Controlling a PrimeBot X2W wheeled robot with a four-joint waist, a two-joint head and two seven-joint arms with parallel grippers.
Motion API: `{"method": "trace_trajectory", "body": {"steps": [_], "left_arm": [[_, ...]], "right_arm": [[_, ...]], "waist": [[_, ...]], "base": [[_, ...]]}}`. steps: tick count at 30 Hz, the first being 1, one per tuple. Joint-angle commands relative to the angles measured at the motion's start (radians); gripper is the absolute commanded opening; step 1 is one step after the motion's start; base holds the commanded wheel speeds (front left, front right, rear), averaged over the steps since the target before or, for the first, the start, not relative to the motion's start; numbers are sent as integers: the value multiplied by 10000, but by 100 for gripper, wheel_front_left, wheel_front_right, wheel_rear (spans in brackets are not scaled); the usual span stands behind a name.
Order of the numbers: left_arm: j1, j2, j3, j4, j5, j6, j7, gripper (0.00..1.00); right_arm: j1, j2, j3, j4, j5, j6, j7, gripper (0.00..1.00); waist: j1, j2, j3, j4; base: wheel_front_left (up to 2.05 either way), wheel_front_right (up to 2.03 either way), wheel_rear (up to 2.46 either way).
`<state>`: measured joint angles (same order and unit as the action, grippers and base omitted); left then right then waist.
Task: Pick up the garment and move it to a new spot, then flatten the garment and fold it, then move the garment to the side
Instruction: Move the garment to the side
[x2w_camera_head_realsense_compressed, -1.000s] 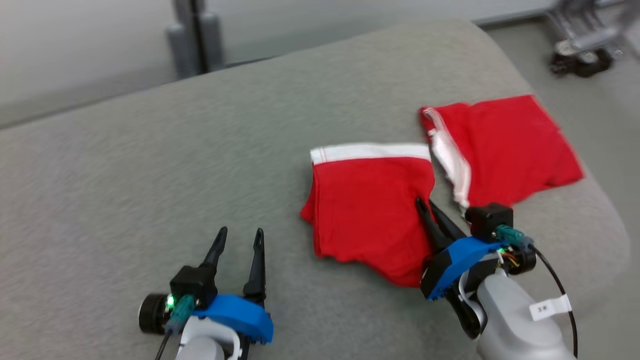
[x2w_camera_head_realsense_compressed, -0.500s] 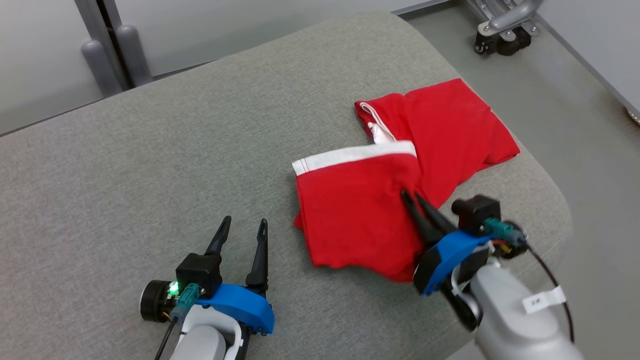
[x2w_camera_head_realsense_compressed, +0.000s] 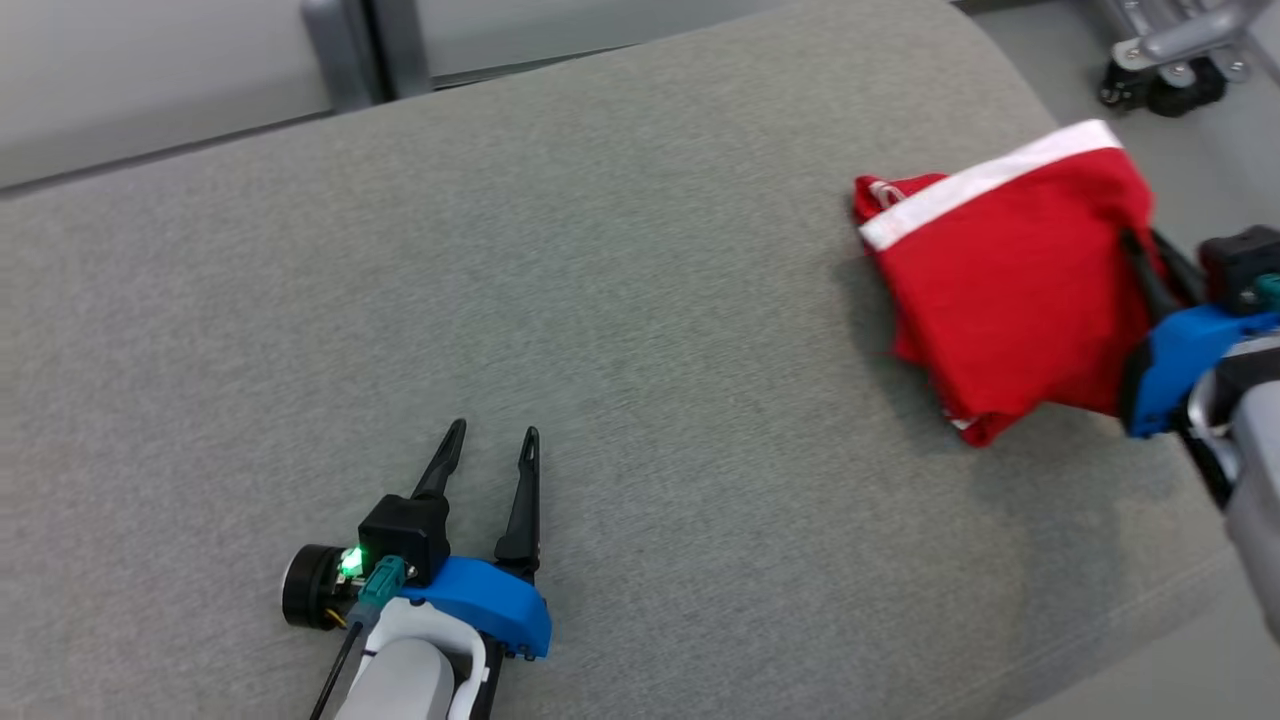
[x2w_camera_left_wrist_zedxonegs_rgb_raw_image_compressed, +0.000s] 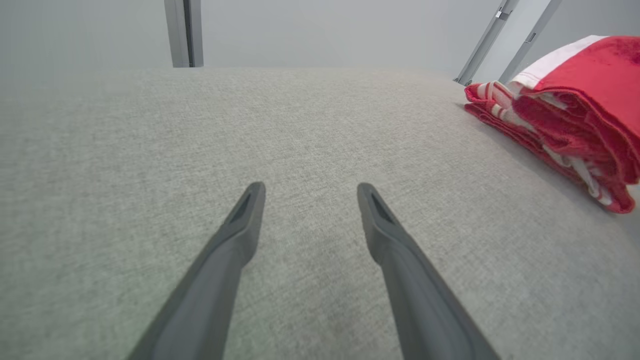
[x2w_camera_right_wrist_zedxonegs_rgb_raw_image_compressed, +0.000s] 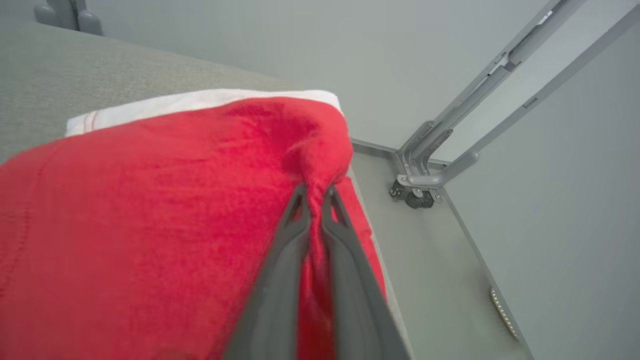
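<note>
Our right fingers pinch the folded red cloth garment with white waistband at their tips, left fingers wide and empty; we judge the sideways move underway, needing a gentle set-down.

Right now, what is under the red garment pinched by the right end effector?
Red-and-white fabric layers show beneath the red garment, lying on the grey cushion. Whether they are its own folds or another piece is covered.

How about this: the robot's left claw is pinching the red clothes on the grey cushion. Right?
Not quite. It is the right gripper that is pinching the red garment on the grey cushion; the right wrist view shows it.
</note>
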<state>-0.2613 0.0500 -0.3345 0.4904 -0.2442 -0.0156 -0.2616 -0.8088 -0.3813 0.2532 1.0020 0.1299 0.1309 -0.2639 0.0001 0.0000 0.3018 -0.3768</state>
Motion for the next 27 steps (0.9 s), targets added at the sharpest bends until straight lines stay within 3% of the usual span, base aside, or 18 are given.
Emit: {"method": "trace_trajectory", "body": {"steps": [1,3,4,5,9,14,17,18,20,27], "left_arm": [[-225,8,14,5,26,18,-42,100],[-277,7,-22,13,86,-6,-40,100],[-320,7,-47,14,98,-22,-42,100],[-343,8,-20,15,125,-11,-40,100],[-335,16,67,-9,171,34,-36,100],[-180,16,227,-105,73,133,-33,100],[-111,7,365,-200,28,247,-33,100],[-94,10,506,-273,62,351,-33,100],[-63,15,623,-346,57,477,-34,100],[257,8,1176,-620,72,931,-34,100]], "right_arm": [[-163,-117,-107,177,-149,-2,-5,0],[-425,-522,-653,686,-579,-4,-8,0],[-482,-688,-997,985,-793,-4,-7,41],[-542,-760,-1361,1217,-975,-4,-8,100],[-476,-818,-3200,1072,-1760,-1,-7,100],[128,181,-4760,-194,-2460,-1,-7,100],[474,1038,-4863,-1219,-2403,-2,-8,100],[808,1607,-4635,-1886,-2217,-2,-7,100],[1158,2108,-4303,-2598,-2052,-1,-4,100],[2794,3053,-3427,-4253,-1188,-1,-7,100]], "waist": [[-1,0,234,277],[-1,0,333,507],[-1,0,378,620],[-1,0,408,697],[-1,0,474,927],[-1,0,339,1055],[-1,0,213,1098],[-1,0,130,1130],[-1,0,14,1190],[-1,0,-533,1696]], "base": [[0,0,0],[0,0,0],[0,0,0],[0,0,0],[0,0,0],[0,0,0],[0,0,0],[0,0,0],[0,0,0],[0,0,0]]}}
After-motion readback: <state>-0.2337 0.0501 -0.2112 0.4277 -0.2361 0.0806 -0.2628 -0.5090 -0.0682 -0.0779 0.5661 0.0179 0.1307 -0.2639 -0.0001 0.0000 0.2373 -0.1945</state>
